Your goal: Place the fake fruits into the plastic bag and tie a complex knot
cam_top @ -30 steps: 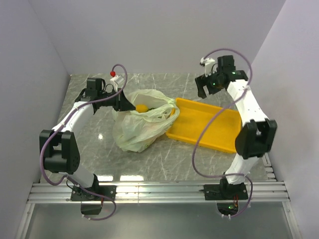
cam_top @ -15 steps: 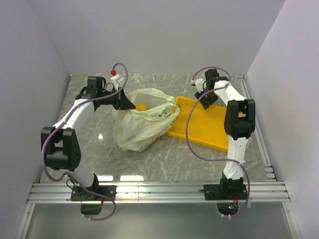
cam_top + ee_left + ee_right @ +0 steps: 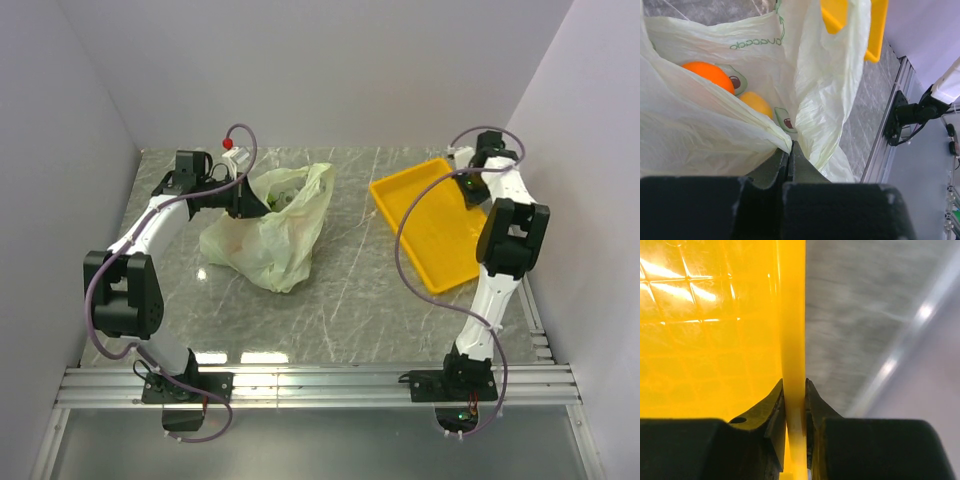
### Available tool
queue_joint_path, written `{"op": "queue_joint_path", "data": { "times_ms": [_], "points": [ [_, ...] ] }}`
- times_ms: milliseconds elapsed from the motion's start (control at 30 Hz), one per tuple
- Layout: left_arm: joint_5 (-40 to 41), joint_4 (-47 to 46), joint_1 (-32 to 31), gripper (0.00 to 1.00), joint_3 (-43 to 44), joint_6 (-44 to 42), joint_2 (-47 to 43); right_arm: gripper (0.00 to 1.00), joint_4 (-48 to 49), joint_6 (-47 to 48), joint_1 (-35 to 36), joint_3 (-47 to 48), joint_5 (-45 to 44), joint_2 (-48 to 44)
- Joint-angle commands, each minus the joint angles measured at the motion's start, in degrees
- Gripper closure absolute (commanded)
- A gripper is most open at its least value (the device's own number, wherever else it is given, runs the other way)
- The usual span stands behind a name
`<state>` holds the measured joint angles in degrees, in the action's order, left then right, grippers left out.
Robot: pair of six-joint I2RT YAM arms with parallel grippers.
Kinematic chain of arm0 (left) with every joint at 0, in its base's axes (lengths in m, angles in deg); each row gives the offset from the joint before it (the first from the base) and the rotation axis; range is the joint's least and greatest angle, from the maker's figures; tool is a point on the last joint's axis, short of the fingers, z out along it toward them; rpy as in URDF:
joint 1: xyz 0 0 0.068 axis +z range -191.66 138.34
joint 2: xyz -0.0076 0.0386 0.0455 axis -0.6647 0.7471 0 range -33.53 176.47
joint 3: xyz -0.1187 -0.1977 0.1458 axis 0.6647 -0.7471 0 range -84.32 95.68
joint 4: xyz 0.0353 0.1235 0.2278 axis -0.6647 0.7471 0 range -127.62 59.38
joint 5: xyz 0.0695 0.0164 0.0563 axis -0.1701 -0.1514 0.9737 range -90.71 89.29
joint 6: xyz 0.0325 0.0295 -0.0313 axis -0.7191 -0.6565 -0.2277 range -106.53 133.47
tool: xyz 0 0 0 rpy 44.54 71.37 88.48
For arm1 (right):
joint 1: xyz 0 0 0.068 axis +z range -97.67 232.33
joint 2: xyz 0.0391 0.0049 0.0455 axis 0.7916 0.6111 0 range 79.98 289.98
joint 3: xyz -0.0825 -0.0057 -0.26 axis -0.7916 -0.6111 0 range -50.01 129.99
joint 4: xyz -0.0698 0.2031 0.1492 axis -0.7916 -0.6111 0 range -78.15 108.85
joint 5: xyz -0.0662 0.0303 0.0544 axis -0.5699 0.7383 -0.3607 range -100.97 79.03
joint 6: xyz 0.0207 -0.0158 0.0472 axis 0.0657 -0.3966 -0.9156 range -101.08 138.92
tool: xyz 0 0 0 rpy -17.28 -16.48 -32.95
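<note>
Pinching the bag (image 3: 830, 75) rim, fruit (image 3: 710, 75) inside, with your left claw (image 3: 789, 150) and clamping the tray (image 3: 792, 315) edge with your right claw (image 3: 795, 390), you likely let go of the tray next, then start tying

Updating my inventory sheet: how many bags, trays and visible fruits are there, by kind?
plastic bag: 1
yellow tray: 1
fruits seen in the bag: 2 (orange ball, yellow-orange fruit)
Total: 4

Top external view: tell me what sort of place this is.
Likely a robot test cell: plain walls box in a marble-patterned table, two robot arms stand bolted to a metal rail at its near edge, and a plastic bag and yellow tray serve as props.
</note>
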<state>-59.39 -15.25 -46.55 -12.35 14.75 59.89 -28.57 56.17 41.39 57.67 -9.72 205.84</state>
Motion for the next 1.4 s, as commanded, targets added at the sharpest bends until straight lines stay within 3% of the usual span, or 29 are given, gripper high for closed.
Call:
{"op": "queue_joint_path", "data": {
  "times_ms": [0, 33, 100, 200, 267, 400, 500, 633, 767, 967, 1133, 1367],
  "points": [
    [-1.53, 1.18, 0.23, 0.99, 3.09, -3.21, 0.7, 1.0, 4.61, 2.99, -2.24, 4.03, -7.14, 2.36],
    [-1.36, 1.53, 0.31, 0.99, 3.36, -3.39, 0.79, 1.0, 6.18, 3.26, -2.59, 4.03, -7.93, 2.72],
    [-1.62, 2.24, 0.31, 0.99, 3.88, -4.09, 0.79, 0.75, 6.9, 3.26, -2.68, 5.25, -10.83, 3.6],
    [-1.71, 2.42, 0.23, 0.98, 3.62, -4.62, 0.18, 0.15, 2.34, -1.37, -2.16, 10.77, -6.81, 3.69],
    [-1.44, 2.24, 0.23, 0.98, 2.66, -4.53, -0.61, 0.14, -2.22, -4.37, -0.15, 13.95, -2.07, 1.32],
    [-0.65, 1.45, 0.23, 0.97, 0.81, -3.83, -2.1, 0.13, -5.06, -16.55, 4.95, 17.31, 15.74, -7.0],
    [0.23, -0.48, 0.05, 0.96, -1.03, -2.42, -2.9, 0.09, -1.72, -27.88, 10.3, 13.11, 29.35, -12.81],
    [0.76, -1.01, -0.56, 0.95, -2.0, -2.42, -3.34, 0.04, 12.9, -42.68, 16.47, 5.54, 44.05, -16.26],
    [1.19, -1.01, -1.35, 0.95, -2.09, -2.77, -3.16, 0.05, 23.42, -49.04, 22.71, 3.15, 45.68, -15.3],
    [1.02, -1.54, -1.71, 0.95, -2.35, -3.3, -3.43, 0.11, 22.99, -42.18, 28.34, 6.84, 44.35, -10.38],
    [1.63, -1.63, -1.71, 0.94, -2.88, -4.27, -3.87, 0.1, 19.21, -44.98, 29.13, 9.21, 50.06, -7.21],
    [1.28, -2.68, -1.71, 0.94, -3.41, -3.74, -3.08, 0.06, 28.08, -50.97, 30.89, -2.29, 54.82, -13.27]
  ]
}}
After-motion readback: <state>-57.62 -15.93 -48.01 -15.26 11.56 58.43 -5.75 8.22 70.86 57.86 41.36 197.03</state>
